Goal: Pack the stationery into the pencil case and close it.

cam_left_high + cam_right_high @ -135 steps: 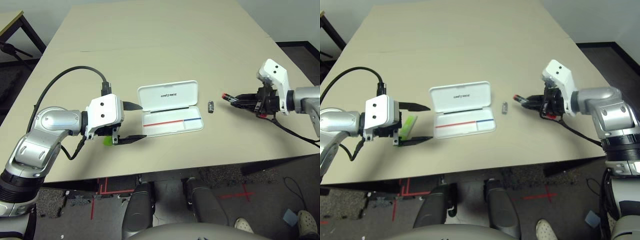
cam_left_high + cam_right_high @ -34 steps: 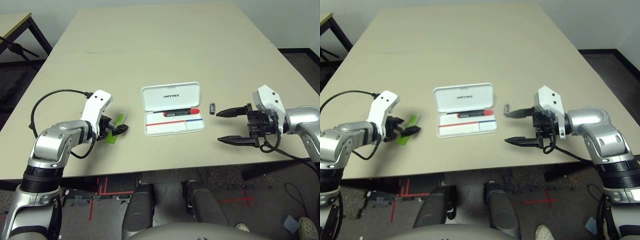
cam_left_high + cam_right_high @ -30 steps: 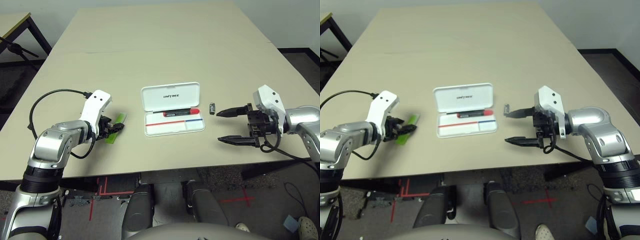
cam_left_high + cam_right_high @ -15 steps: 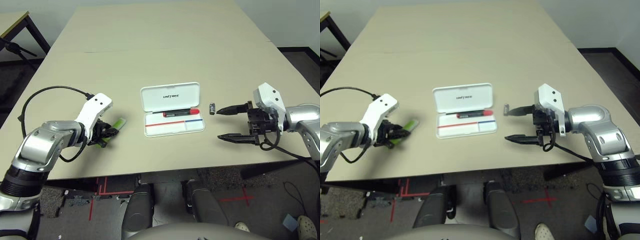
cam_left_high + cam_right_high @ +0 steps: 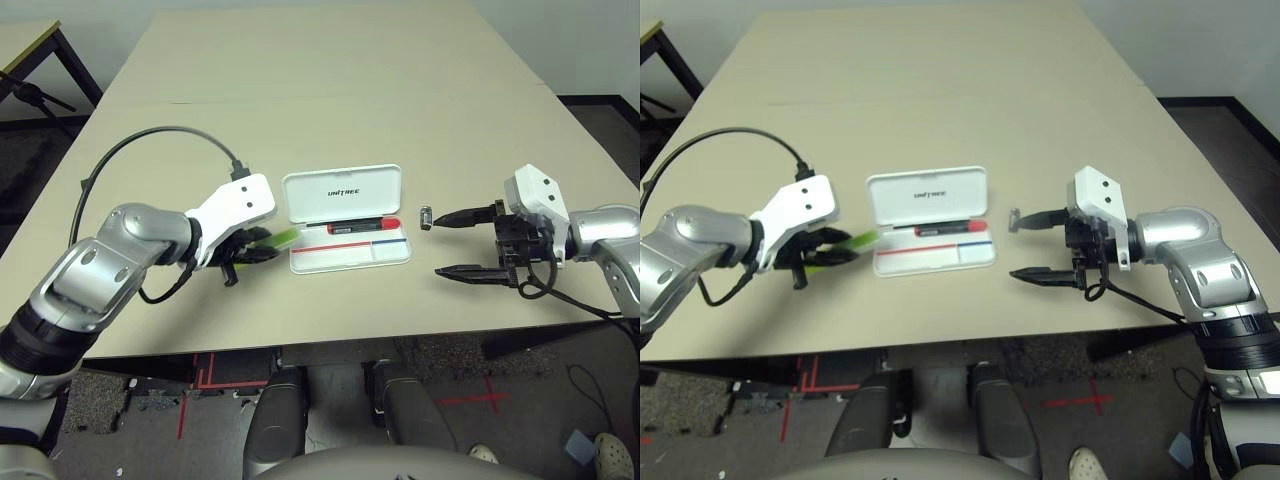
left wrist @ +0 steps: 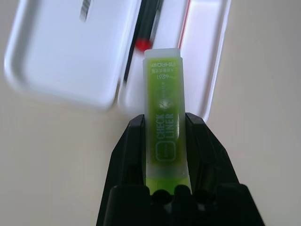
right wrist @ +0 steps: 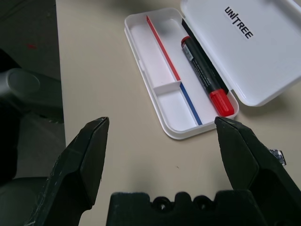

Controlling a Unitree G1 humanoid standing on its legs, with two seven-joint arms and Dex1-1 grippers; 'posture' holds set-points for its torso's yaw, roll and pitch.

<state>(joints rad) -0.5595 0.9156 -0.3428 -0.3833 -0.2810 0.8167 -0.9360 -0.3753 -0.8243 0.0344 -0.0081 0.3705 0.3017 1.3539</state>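
The flat lime-green plastic stick (image 6: 164,117), clamped between the fingers of the left gripper (image 5: 252,247), has been lifted off the beige table (image 5: 300,80) and carried to the left edge of the open white plastic pencil case (image 5: 348,217), so insertion appears to be next. The black marker with red cap (image 5: 362,225) already lies in the tray. The small dark block (image 5: 425,216) rests just right of the case, near the right gripper (image 5: 468,244), which is spread wide and empty. Bare table surrounds the case.
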